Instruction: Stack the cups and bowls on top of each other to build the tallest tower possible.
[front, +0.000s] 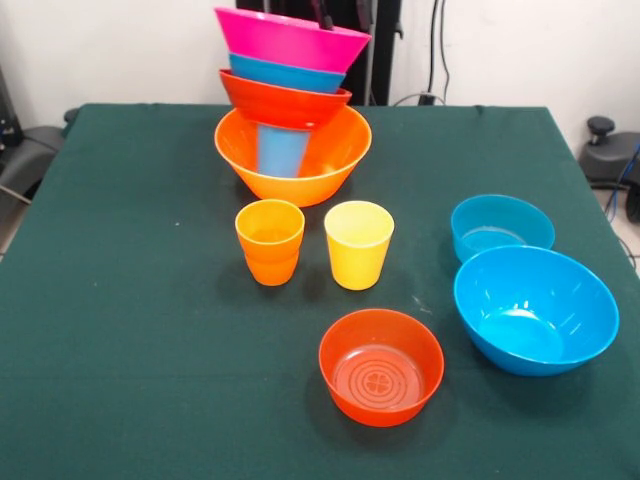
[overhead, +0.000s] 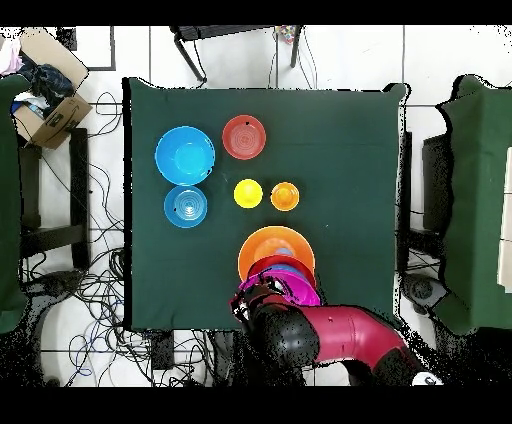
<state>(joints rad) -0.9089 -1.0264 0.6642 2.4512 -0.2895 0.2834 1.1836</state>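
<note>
— Where does the pile stand?

— At the robot's side of the dark green cloth-covered table (front: 120, 300). The big glossy orange plastic bowl (front: 292, 155) is the base. Over its front rim shows a blue tapered plastic cup (front: 282, 150) standing inside it. Above sit a red-orange bowl (front: 285, 100), then a blue bowl (front: 285, 72), then the big pink bowl (front: 292, 38) on top. The upper three lean to one side.

— And the gripper?

— Hard to see. From above, the red and black arm (overhead: 330, 335) reaches over the pink bowl, with the gripper (overhead: 262, 298) at the bowl's rim. I cannot tell whether it is apart or together.

— What lies loose?

— In the front view, an orange tumbler with a stepped base (front: 270, 241) and a yellow tumbler (front: 359, 243) stand upright, side by side, just in front of the pile. A second red-orange bowl (front: 381, 366) sits nearer the camera. Off to the right, a large blue bowl (front: 535, 309) touches or nearly touches a smaller blue bowl (front: 501, 226) behind it.
</note>
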